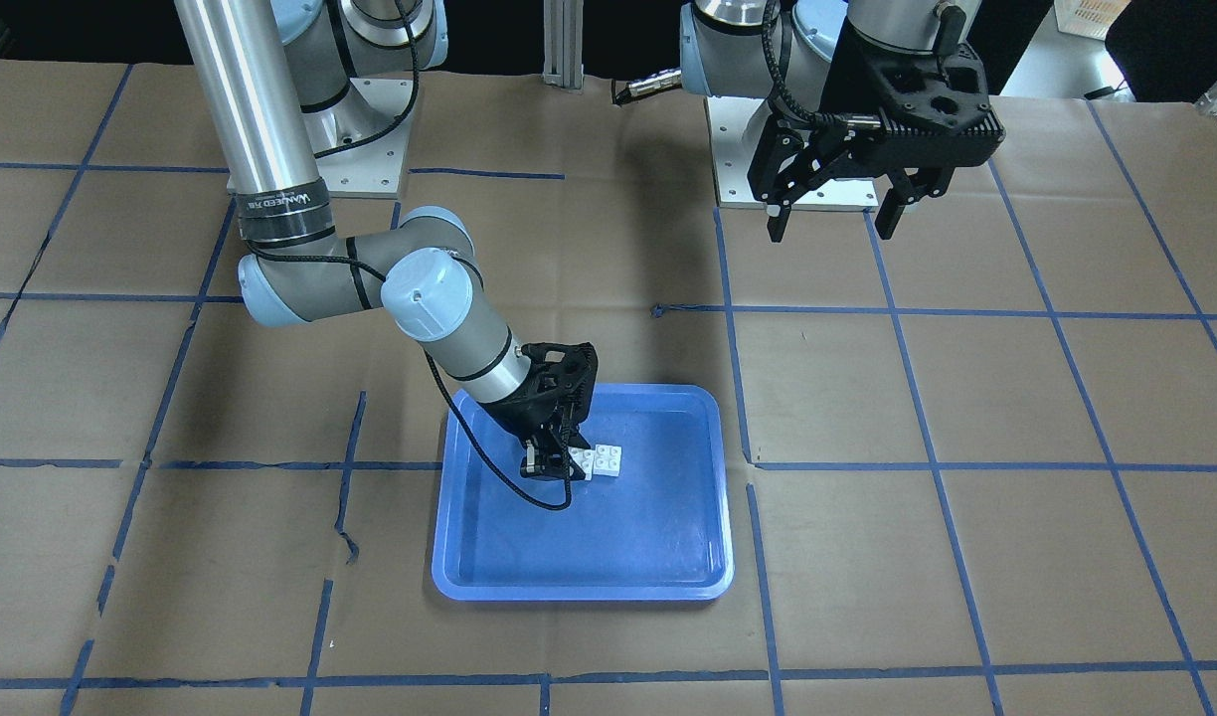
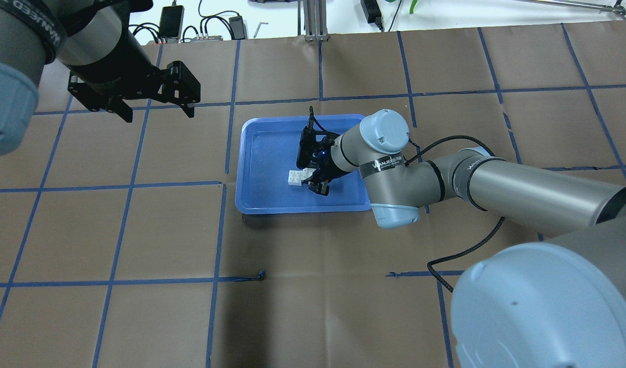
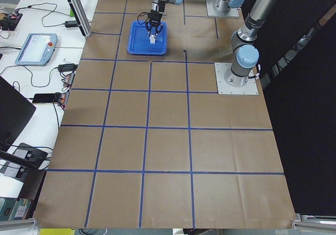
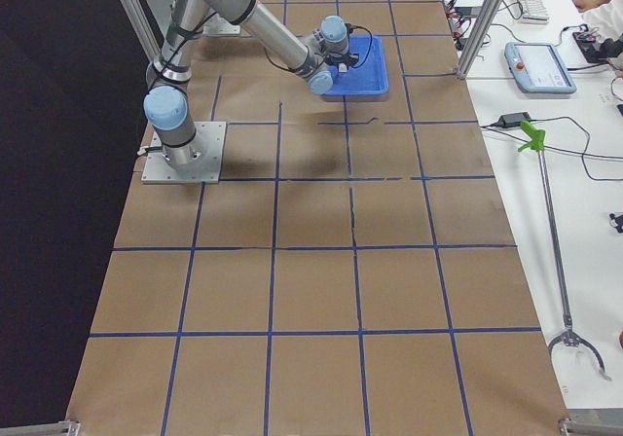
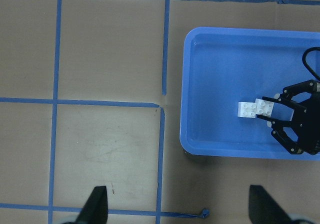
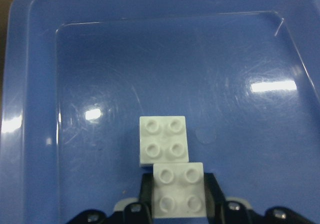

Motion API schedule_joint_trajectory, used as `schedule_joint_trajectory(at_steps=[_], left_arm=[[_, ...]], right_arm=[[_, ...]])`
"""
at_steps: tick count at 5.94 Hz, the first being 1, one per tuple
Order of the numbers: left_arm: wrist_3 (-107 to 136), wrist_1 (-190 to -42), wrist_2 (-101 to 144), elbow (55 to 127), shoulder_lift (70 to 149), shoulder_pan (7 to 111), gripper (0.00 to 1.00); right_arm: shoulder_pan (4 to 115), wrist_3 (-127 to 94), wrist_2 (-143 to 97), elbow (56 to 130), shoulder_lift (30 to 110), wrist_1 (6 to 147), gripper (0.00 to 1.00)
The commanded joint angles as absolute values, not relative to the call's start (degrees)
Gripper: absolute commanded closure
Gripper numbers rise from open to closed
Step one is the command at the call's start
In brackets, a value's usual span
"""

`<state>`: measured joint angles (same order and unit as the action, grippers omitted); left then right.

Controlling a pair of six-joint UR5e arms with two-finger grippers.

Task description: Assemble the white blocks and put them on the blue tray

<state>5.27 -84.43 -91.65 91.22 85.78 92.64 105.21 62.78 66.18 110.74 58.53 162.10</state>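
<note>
Two white blocks (image 6: 163, 139) lie studs-up on the floor of the blue tray (image 6: 30, 84), joined with an offset. My right gripper (image 6: 179, 204) is low in the tray, its fingers (image 6: 145, 194) pressed against both sides of the nearer block (image 6: 179, 190). The same shows in the front view: blocks (image 1: 601, 459), right gripper (image 1: 559, 465), tray (image 1: 579, 587). The overhead view shows the blocks (image 2: 297, 177) and tray (image 2: 251, 153) too. My left gripper (image 1: 832, 224) is open and empty, held high over the table away from the tray, also seen overhead (image 2: 157, 110).
The table (image 2: 139, 230) is covered in brown paper with a blue tape grid. The right arm's wrist (image 2: 389, 168) and a black cable (image 2: 466, 245) hang over the tray's near right side. Arm base plates (image 1: 360, 139) stand at the robot's edge.
</note>
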Motion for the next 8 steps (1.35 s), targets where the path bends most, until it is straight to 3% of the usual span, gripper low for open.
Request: schedule_joint_trajectory(at_steps=[1,8], left_arm=[[5.3,-84.3,-91.7,91.3,85.8,92.6,0.01],[5.5,-84.3,-91.8,91.4,85.8,92.6,0.01]], right_arm=[[105.3,62.8,66.2,110.8,58.5,162.0,0.7],[106.2,62.0,66.3,110.9,58.5,161.7,0.7]])
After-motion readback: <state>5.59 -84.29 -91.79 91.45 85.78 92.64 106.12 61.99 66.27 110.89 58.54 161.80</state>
